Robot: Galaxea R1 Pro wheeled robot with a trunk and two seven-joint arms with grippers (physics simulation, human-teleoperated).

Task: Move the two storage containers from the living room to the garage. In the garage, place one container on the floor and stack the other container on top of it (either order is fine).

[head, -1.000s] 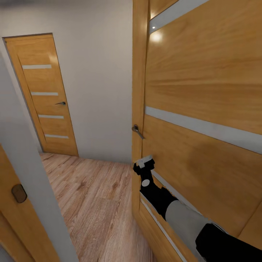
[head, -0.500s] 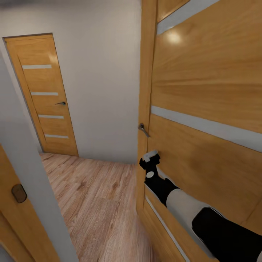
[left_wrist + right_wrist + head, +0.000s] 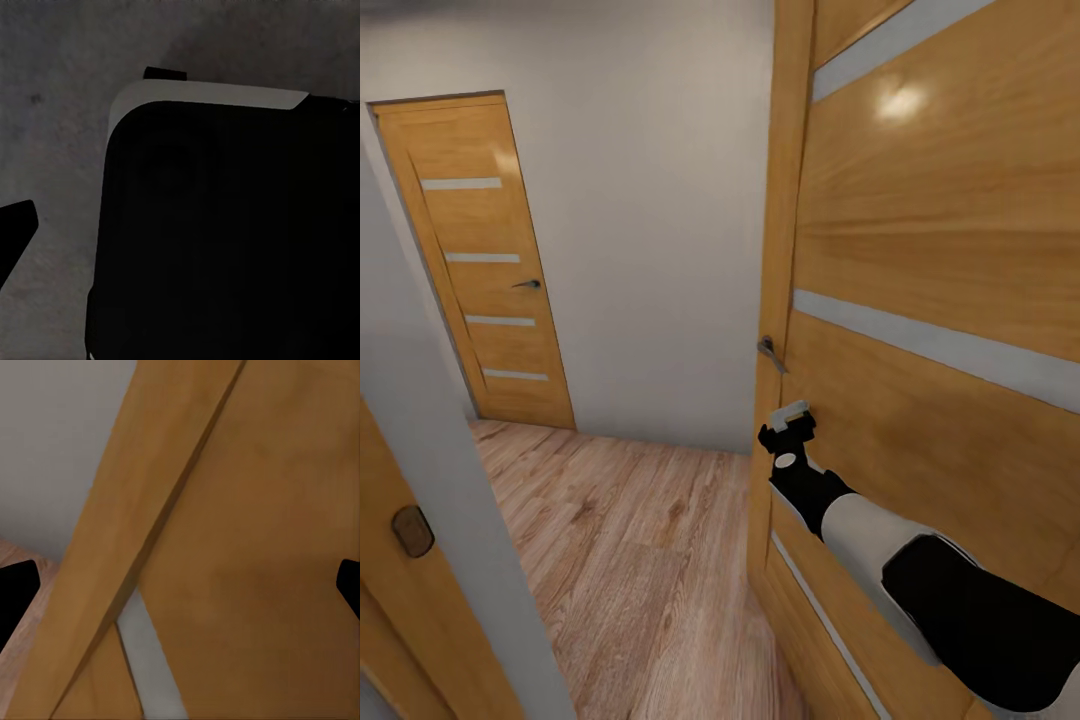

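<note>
The two storage containers are out of view. I am in a hallway with a light wood-plank floor (image 3: 630, 540). My right gripper (image 3: 788, 422) rests against the face of a large wooden door (image 3: 940, 300), just below its metal handle (image 3: 770, 352). In the right wrist view my right gripper (image 3: 180, 592) is open, its dark fingertips (image 3: 15, 592) far apart with the door's edge between them and nothing held. In the left wrist view my left gripper (image 3: 180, 225) shows one dark fingertip (image 3: 15, 225) at the frame's edge, over my dark body and a grey surface.
A second wooden door (image 3: 480, 260) stands shut in the far white wall (image 3: 650, 220). A white door frame (image 3: 440, 470) and another door's edge with a latch plate (image 3: 412, 530) stand close on the left. Open plank floor lies between them.
The large door has swung to the right, and my right arm has moved right with it. The far door and the floor have stayed in place.
</note>
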